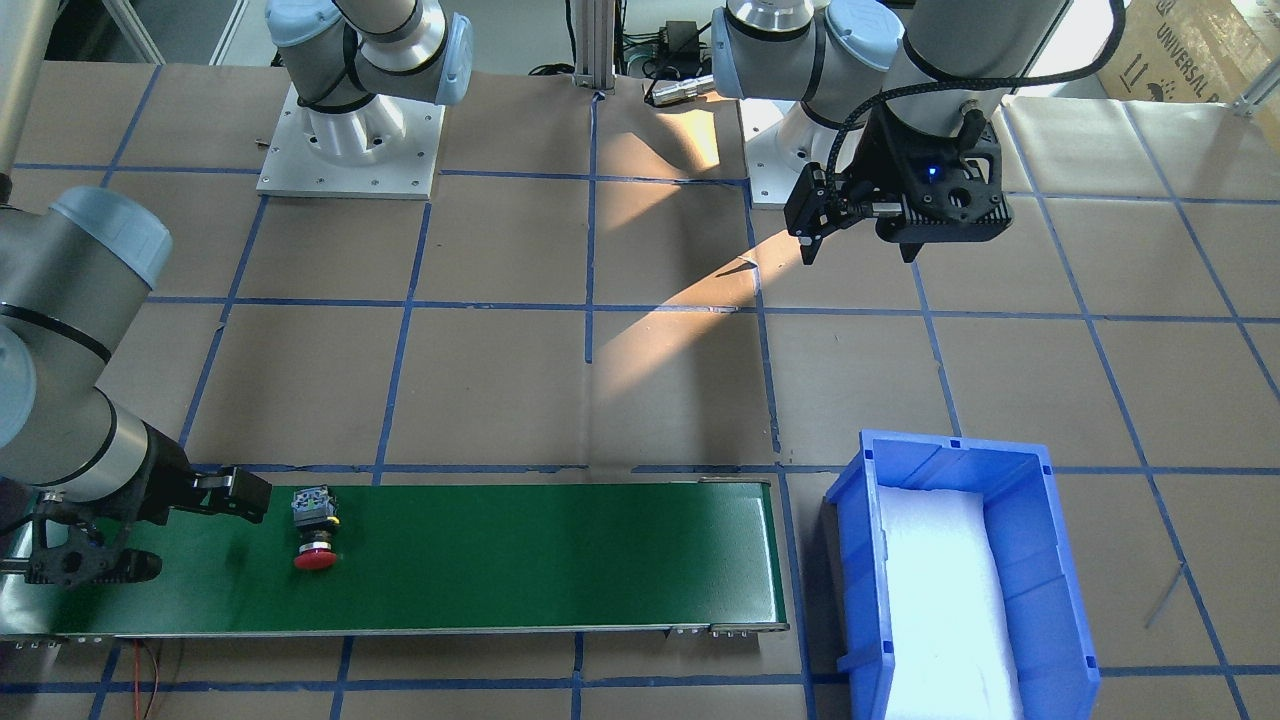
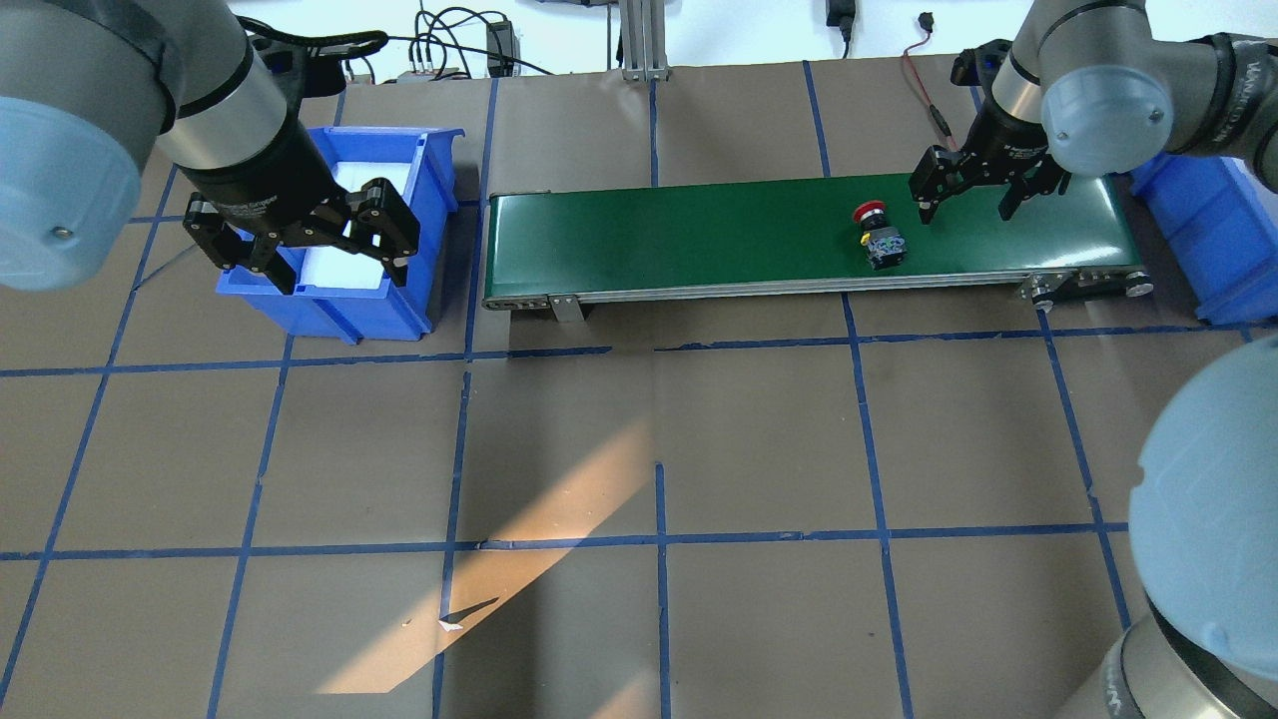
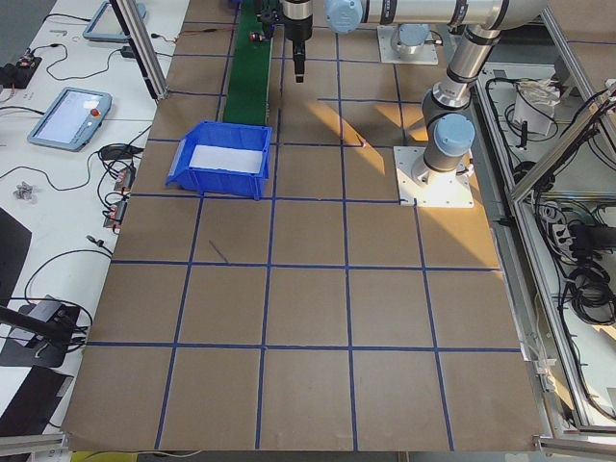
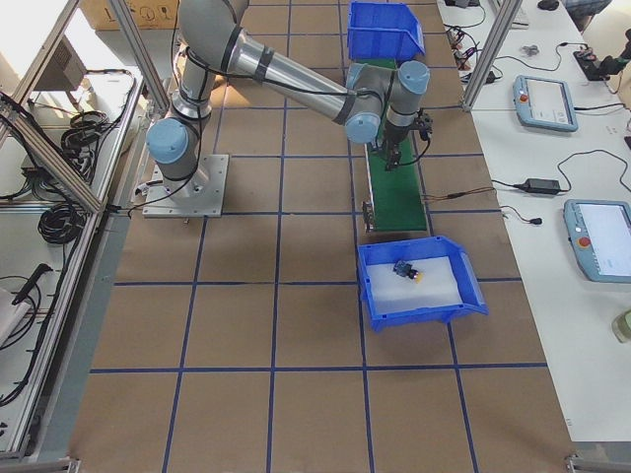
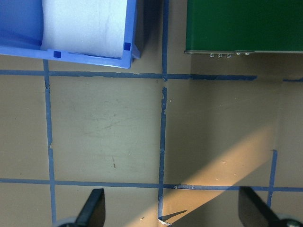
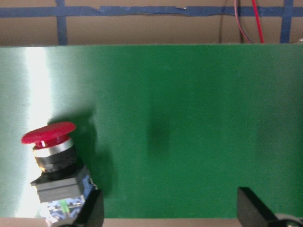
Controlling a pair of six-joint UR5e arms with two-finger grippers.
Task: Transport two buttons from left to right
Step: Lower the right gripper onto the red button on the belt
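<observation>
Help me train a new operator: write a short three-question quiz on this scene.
1. True or false: the red button on the green belt stands upright.
2. Where is the yellow button? A) on the belt B) inside a blue bin C) on the bare table
3. Fill in: the left gripper and the right gripper are both ____.
Key: 1 false, it lies on its side; 2 B; 3 open.

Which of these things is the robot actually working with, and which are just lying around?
Part of the job:
red button
yellow button
belt
left bin
right bin
right gripper

Just lying about:
tablets
cables
cardboard box
</observation>
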